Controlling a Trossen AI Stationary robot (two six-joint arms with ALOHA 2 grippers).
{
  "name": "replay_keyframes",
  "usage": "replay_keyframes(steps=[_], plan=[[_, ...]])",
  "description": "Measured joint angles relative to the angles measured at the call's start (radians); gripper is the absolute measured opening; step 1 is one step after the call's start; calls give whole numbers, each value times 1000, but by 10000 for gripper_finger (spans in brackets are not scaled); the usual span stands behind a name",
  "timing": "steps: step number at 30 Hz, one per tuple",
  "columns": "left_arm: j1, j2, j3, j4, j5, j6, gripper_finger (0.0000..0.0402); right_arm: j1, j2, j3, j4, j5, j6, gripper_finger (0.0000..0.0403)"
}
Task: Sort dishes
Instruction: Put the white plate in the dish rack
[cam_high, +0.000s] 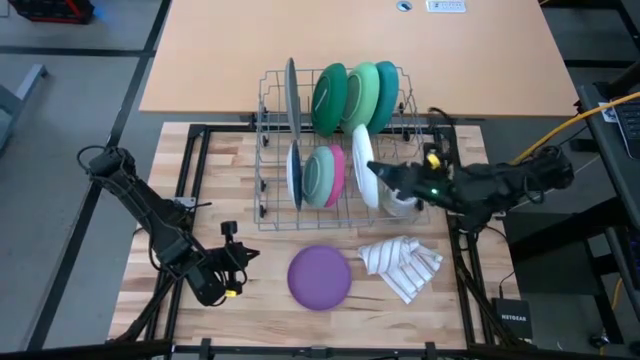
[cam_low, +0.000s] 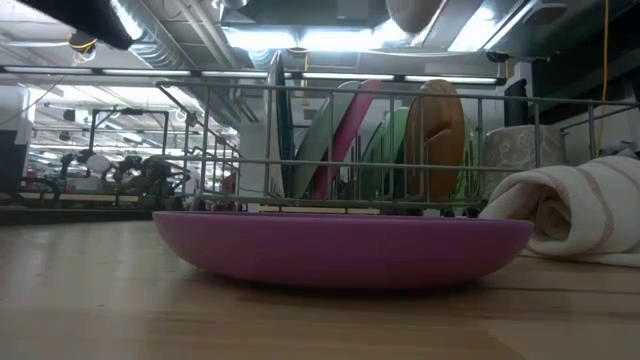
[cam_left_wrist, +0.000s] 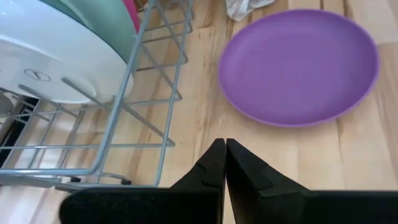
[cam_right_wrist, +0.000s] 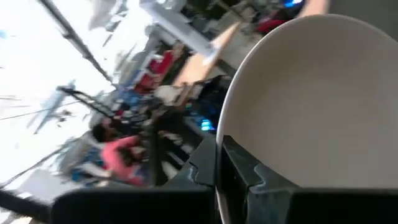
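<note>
Wire dish rack (cam_high: 340, 150) sat at 12 o'clock on the wooden worktop (cam_high: 250, 260), dishes standing on edge in it. Back row: a dark grey plate (cam_high: 292, 95), a dark green plate (cam_high: 328, 98), a light green plate (cam_high: 362, 92), a teal plate (cam_high: 387, 93). Front row: a blue-rimmed white plate (cam_high: 294, 172), a light green plate (cam_high: 320, 175) and a pink plate (cam_high: 337, 172) just beside each other.

Right gripper (cam_high: 372, 168) reached in from 3 o'clock over the rack's front row, fingers clamped on the rim of a white plate (cam_high: 365, 178) held on edge; right wrist view showed the white plate (cam_right_wrist: 311, 99) pinched between the fingers (cam_right_wrist: 239, 171).

Purple plate (cam_high: 320, 276) lay flat on the worktop at 6 o'clock, in front of the rack. Striped white cloth (cam_high: 402, 262) was crumpled just beside it toward 4 o'clock.

Left gripper (cam_high: 248, 255) hovered at 8 o'clock, near the purple plate but apart from it, fingers (cam_left_wrist: 214, 165) pressed together, holding nothing
</note>
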Motion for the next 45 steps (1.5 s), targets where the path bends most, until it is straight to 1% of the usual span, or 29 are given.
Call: replay_keyframes(steps=[2, 4, 8, 13, 20, 29, 38, 45], plan=[[2, 0, -21, 29, -3, 0, 2, -34, 2, -20, -33, -2, 34, 7], [3, 0, -44, 73, -3, -2, 1, -70, 3, -45, -25, -23, 68, 7], [3, 0, -84, 147, -3, 6, 3, -149, 3, -62, -22, -59, 75, 7], [2, 0, -112, 197, -3, 3, 1, -233, 6, -91, -20, -141, 102, 7], [2, 0, -129, 233, -3, 7, 3, -313, 6, -182, -6, -227, 153, 7], [2, 0, -129, 251, -3, 26, 3, -363, 6, -266, 0, -274, 204, 7], [2, 0, -129, 252, -3, 24, 4, -363, 6, -304, 5, -311, 231, 7], [2, 0, -129, 252, -3, 24, 4, -363, 6, -304, 119, -338, 225, 7]])
